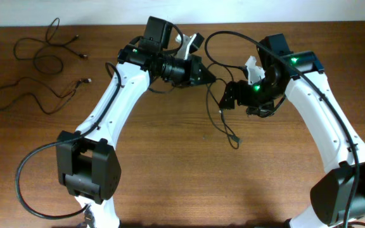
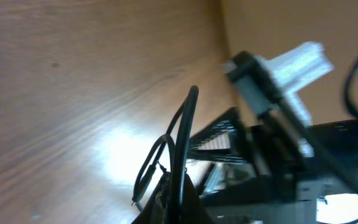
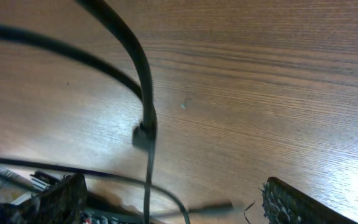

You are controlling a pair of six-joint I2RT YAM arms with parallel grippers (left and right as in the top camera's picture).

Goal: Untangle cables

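A thin black cable (image 1: pixel 222 124) hangs between my two grippers above the middle of the table, and its plug end hangs in the air near the centre. My left gripper (image 1: pixel 209 78) is shut on this cable; in the left wrist view the cable (image 2: pixel 183 134) rises from the closed jaws (image 2: pixel 179 208) beside a small loop. My right gripper (image 1: pixel 226 99) is open just right of it. In the right wrist view the cable (image 3: pixel 146 106) runs down between the wide-apart fingers (image 3: pixel 176 205), unclamped. Two other cables (image 1: pixel 42 52) (image 1: pixel 27 94) lie loose at the far left.
The thick black arm cable (image 1: pixel 233 37) arches from the right arm over the grippers. The table's back edge (image 1: pixel 106 24) meets a pale wall. The two arm bases (image 1: pixel 87 168) (image 1: pixel 350 193) stand at the front corners.
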